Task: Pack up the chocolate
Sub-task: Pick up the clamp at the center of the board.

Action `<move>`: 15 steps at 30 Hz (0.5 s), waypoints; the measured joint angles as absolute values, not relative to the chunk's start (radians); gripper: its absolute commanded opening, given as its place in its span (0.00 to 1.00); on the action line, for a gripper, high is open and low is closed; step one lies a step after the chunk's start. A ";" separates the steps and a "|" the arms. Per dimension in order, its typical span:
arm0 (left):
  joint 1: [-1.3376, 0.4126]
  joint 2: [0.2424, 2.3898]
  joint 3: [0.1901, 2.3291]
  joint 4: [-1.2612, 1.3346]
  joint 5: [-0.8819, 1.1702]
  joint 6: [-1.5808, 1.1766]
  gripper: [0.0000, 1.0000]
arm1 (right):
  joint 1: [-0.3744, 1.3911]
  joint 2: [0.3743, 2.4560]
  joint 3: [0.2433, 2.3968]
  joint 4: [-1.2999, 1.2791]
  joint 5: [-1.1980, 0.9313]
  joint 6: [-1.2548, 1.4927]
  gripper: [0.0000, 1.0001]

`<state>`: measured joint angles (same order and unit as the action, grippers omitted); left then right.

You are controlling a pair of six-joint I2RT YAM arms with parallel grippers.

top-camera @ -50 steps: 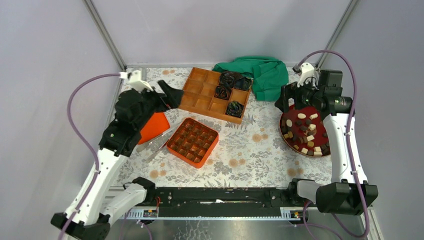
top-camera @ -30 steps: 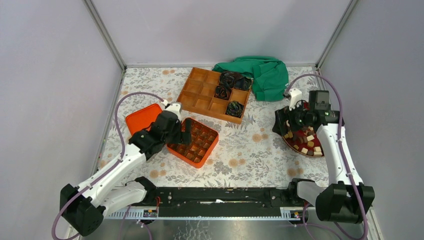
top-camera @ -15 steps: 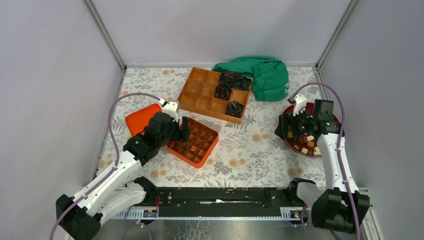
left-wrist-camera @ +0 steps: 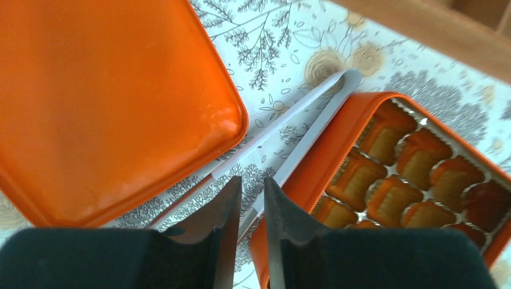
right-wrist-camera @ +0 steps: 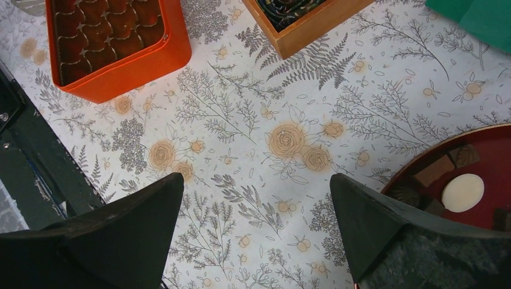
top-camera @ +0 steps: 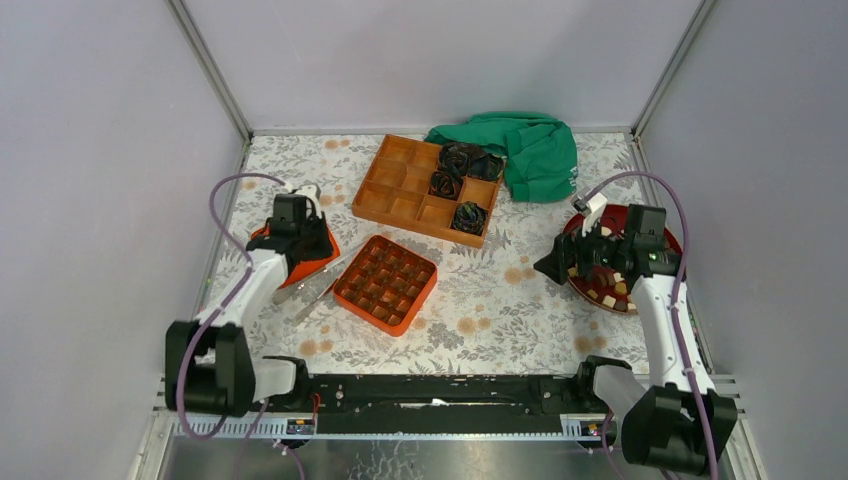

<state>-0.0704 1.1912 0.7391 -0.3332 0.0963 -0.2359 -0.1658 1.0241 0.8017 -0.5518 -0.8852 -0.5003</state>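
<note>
Chocolate (top-camera: 612, 291) in dark, tan and cream-white pieces lies on a dark red plate (top-camera: 672, 240) at the right. A round cream piece (right-wrist-camera: 463, 192) shows at the plate's edge (right-wrist-camera: 422, 164). My right gripper (top-camera: 555, 265) hovers wide open (right-wrist-camera: 256, 180) over bare tablecloth just left of the plate, with nothing in it. The orange box (top-camera: 385, 283) of paper-lined cells (left-wrist-camera: 385, 180) sits left of centre. My left gripper (top-camera: 308, 248) hangs between the orange lid (left-wrist-camera: 108, 90) and the box. Its jaws (left-wrist-camera: 249, 180) stand a narrow gap apart above the metal tweezers (left-wrist-camera: 301, 114).
A wooden divided tray (top-camera: 400, 185) with black crinkled rosettes (top-camera: 468, 215) stands behind the box. A green cloth (top-camera: 528, 150) lies at the back right. The tweezers (top-camera: 312, 285) lie slantwise between the lid (top-camera: 318, 252) and the box. Grey walls enclose three sides.
My left arm has swung left from over the box to the lid and tweezers, and its jaws have narrowed. The right gripper has shifted left, off the plate's edge, still wide.
</note>
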 measured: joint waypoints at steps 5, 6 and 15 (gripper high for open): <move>-0.070 1.395 0.883 -0.418 0.091 -0.070 0.30 | -0.166 0.966 0.781 -0.532 -0.888 -0.489 1.00; -0.071 1.422 0.903 -0.420 0.077 -0.039 0.32 | -0.166 0.962 0.781 -0.529 -0.893 -0.488 1.00; -0.078 1.529 0.913 -0.464 0.024 0.096 0.36 | -0.166 0.957 0.780 -0.529 -0.908 -0.484 1.00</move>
<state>-0.0780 1.5288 0.9127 -0.4637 0.0238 0.0959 -0.1658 0.9569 0.7799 -0.5285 -0.9081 -0.4843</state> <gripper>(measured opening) 0.346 0.993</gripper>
